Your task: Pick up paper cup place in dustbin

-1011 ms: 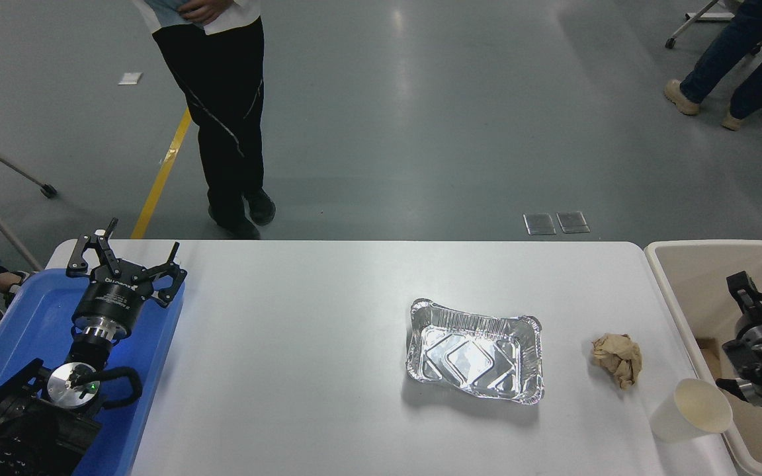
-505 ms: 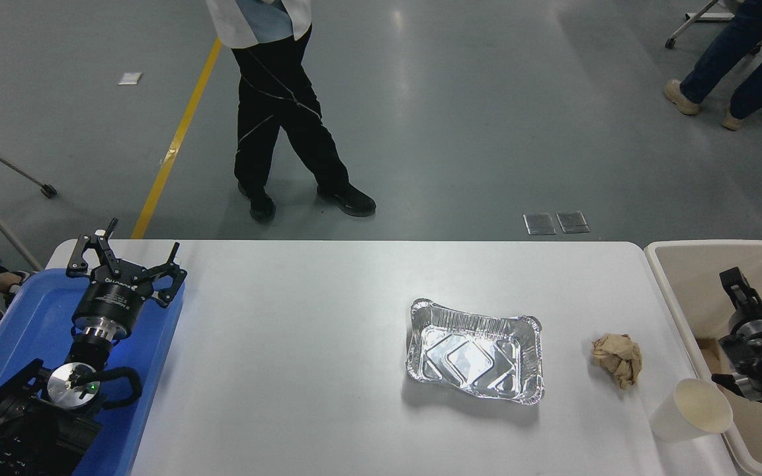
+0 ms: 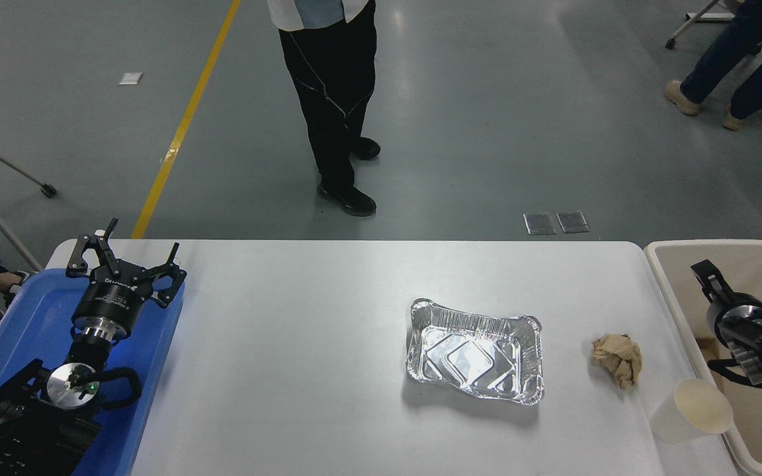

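The paper cup (image 3: 690, 411), white with a cream inside, stands upright near the table's front right corner, close to the dustbin's left rim. The beige dustbin (image 3: 712, 245) stands off the table's right end. My right gripper (image 3: 705, 274) hangs over the inside of the dustbin, behind and to the right of the cup and apart from it. Only its black tip and wrist show. My left gripper (image 3: 126, 256) is parked open over the blue tray at the left, holding nothing.
A foil tray (image 3: 475, 391) sits right of the table's middle, and a crumpled brown paper ball (image 3: 618, 359) lies between it and the cup. The blue tray (image 3: 24, 317) lies at the left end. A person (image 3: 335, 99) stands beyond the far edge.
My right gripper has moved to the left over the dustbin. The person at the far side has walked to the right. The cup has not moved.
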`<control>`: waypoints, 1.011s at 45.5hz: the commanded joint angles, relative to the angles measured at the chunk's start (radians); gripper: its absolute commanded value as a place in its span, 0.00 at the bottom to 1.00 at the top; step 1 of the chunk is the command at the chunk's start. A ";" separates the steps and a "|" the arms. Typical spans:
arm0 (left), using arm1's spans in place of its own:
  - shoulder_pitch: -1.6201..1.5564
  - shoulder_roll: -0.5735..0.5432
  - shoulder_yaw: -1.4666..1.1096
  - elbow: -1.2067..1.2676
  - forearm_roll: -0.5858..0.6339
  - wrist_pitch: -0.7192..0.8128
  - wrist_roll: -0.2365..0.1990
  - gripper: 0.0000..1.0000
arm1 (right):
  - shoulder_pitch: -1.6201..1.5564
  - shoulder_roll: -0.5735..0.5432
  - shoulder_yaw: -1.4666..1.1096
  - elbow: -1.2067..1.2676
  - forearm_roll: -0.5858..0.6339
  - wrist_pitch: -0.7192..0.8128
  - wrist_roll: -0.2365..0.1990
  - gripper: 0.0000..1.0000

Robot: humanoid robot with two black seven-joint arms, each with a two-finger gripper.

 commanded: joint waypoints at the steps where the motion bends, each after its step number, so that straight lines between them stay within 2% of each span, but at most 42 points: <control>1: -0.001 0.000 0.001 0.000 0.000 0.000 0.002 0.99 | 0.149 -0.095 -0.177 0.188 0.003 0.020 -0.003 1.00; 12: -0.002 0.000 0.003 0.000 0.000 0.000 0.005 0.99 | 0.216 -0.119 -0.217 0.266 0.000 0.031 -0.005 1.00; 19: -0.002 0.002 0.003 0.000 0.000 0.000 0.005 0.99 | 0.368 -0.118 -0.400 0.367 0.000 0.108 -0.003 1.00; 26: -0.002 0.002 0.003 0.000 0.002 0.000 0.007 0.99 | 0.438 -0.119 -0.472 0.424 -0.003 0.155 -0.003 1.00; 36: -0.002 0.002 0.003 0.000 0.002 0.000 0.007 0.99 | 0.681 -0.115 -0.634 0.567 -0.006 0.373 0.006 1.00; 46: -0.001 0.002 0.001 0.000 0.000 0.000 0.004 0.99 | 0.837 -0.092 -0.694 0.651 -0.058 0.483 0.006 1.00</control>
